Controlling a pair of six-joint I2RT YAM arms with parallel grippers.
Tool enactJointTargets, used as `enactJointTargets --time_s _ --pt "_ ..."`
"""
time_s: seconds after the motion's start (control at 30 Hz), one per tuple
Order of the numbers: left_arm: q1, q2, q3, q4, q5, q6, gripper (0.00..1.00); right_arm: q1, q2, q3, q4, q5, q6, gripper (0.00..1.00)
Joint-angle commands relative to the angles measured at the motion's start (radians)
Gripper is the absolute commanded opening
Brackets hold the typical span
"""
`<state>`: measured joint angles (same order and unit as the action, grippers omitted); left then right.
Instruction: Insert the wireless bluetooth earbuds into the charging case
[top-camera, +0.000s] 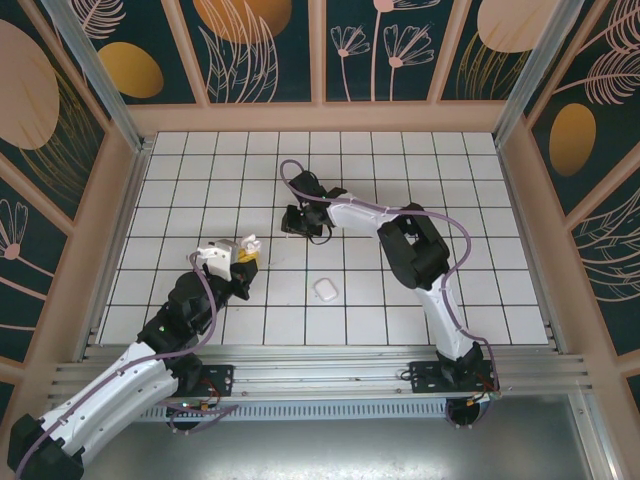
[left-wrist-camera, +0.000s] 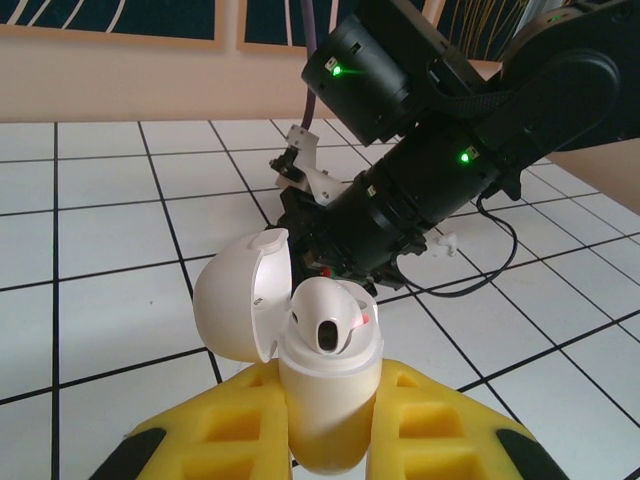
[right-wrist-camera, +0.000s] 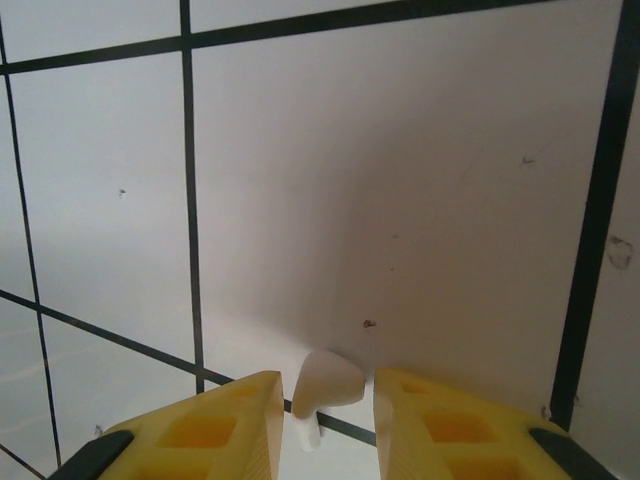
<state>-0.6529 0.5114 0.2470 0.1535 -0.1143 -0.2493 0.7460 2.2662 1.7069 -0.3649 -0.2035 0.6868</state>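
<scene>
My left gripper (left-wrist-camera: 328, 425) is shut on a white charging case (left-wrist-camera: 325, 395), held upright above the tiles. Its lid (left-wrist-camera: 238, 300) hangs open to the left, and one glossy white earbud (left-wrist-camera: 328, 318) sits in the case. From above, that case (top-camera: 247, 243) shows at the left gripper (top-camera: 243, 256), left of the table's middle. My right gripper (right-wrist-camera: 328, 425) points down at the tiles with its yellow fingers (right-wrist-camera: 230, 425) apart. A second earbud (right-wrist-camera: 328, 380) lies on the floor between them, with a small gap on its right side. That gripper (top-camera: 299, 224) is at mid-table.
A second white case (top-camera: 325, 290), closed, lies on the tiles to the left of the right arm's elbow (top-camera: 415, 250). The right arm's black wrist (left-wrist-camera: 420, 170) and its cable stand close behind the held case. Dark walls (top-camera: 320, 118) with pink frames ring the tiled floor.
</scene>
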Motion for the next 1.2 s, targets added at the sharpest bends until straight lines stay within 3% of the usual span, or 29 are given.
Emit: enactJointTargets --time_s 0.0,0.77,1.17 --pt "0.003 -0.005 0.023 0.043 -0.009 0.001 0.00 0.007 0.013 0.027 -0.023 0.009 -0.015 0.31" --pt "0.004 -0.018 0.023 0.031 -0.022 0.002 0.00 0.016 0.075 0.074 -0.048 -0.002 -0.037 0.28" --pt "0.004 -0.023 0.024 0.030 -0.017 -0.005 0.00 0.018 -0.022 0.061 -0.034 0.056 -0.059 0.25"
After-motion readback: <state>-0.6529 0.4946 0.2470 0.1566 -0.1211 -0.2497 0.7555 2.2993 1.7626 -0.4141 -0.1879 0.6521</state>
